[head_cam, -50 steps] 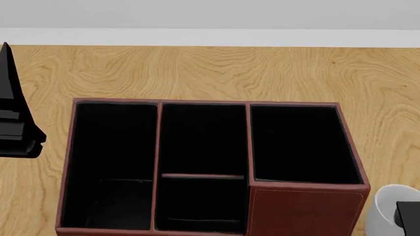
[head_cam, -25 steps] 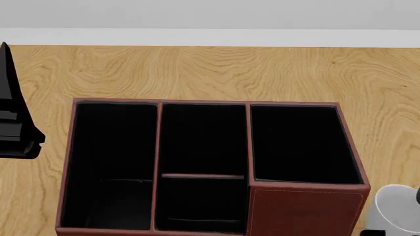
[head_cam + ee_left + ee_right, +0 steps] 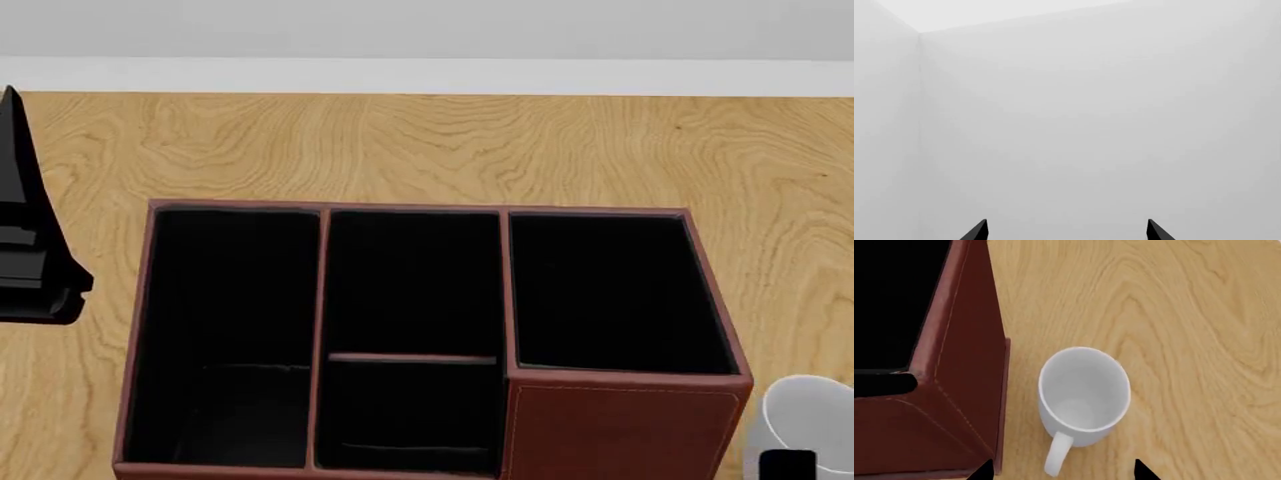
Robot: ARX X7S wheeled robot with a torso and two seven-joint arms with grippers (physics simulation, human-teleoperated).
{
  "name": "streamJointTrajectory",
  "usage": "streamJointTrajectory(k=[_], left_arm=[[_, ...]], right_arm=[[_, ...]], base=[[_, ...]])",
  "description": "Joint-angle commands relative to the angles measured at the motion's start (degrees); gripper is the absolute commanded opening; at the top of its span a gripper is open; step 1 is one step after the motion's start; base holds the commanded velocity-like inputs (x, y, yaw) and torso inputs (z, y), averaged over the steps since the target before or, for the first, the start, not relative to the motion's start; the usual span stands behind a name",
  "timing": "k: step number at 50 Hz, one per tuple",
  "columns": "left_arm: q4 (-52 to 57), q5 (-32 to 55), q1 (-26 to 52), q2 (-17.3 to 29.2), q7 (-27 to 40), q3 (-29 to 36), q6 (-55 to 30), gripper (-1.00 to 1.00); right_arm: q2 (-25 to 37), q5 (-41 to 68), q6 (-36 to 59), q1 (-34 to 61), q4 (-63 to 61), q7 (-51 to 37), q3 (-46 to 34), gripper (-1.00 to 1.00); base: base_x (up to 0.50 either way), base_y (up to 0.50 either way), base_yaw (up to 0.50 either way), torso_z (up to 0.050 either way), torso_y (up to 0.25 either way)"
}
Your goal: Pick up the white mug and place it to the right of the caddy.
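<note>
The white mug [image 3: 1084, 390] stands upright on the wooden table just right of the caddy [image 3: 954, 390], with a narrow gap between them. Its loop handle [image 3: 1057, 456] points toward my right gripper [image 3: 1062, 470], which is open above it with the fingertips wide on either side of the handle, touching nothing. In the head view the mug [image 3: 801, 415] shows at the bottom right corner beside the reddish-brown caddy [image 3: 614, 425]. My left gripper [image 3: 1067, 230] is open and empty and faces only a blank white wall.
My left arm [image 3: 27, 250] hangs as a black shape at the left edge, left of the caddy. A black part of my right arm [image 3: 787, 466] overlaps the mug at the bottom edge. Bare wood [image 3: 441, 150] stretches behind the caddy to the white wall.
The black part of my right gripper has shifted over the mug from the right edge to the bottom edge of the head view. The mug, caddy and left arm stayed put.
</note>
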State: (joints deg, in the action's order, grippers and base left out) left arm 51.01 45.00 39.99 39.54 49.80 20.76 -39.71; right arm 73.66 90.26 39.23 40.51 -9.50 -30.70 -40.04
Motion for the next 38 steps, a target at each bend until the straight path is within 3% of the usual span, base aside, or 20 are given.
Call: streamJointTrajectory(k=[1, 14, 23, 38], left_arm=[[0.5, 0.29, 0.05, 0.09, 0.39, 0.07, -0.1, 1.0], [0.77, 0.62, 0.0, 0.2, 0.67, 0.03, 0.07, 1.0], [1.08, 0.38, -0.31, 0.25, 0.78, 0.04, 0.64, 1.0], [-3.71, -3.49, -1.9, -0.18, -2.62, 1.25, 4.84, 1.0]], right_arm=[[2.9, 1.2, -3.44, -2.53, -3.3, -0.71, 0.91, 1.0], [9.24, 2.49, -14.8, -9.24, -9.29, -0.91, 1.16, 1.0], [16.22, 2.14, -28.85, -15.42, -15.11, -1.09, -2.11, 1.0], [16.34, -1.85, -37.38, -18.24, -18.21, -4.84, -4.51, 1.0]], base=[[0.0, 0.0, 0.0, 0.0, 0.0], [0.0, 0.0, 0.0, 0.0, 0.0], [0.0, 0.0, 0.0, 0.0, 0.0], [0.0, 0.0, 0.0, 0.0, 0.0]])
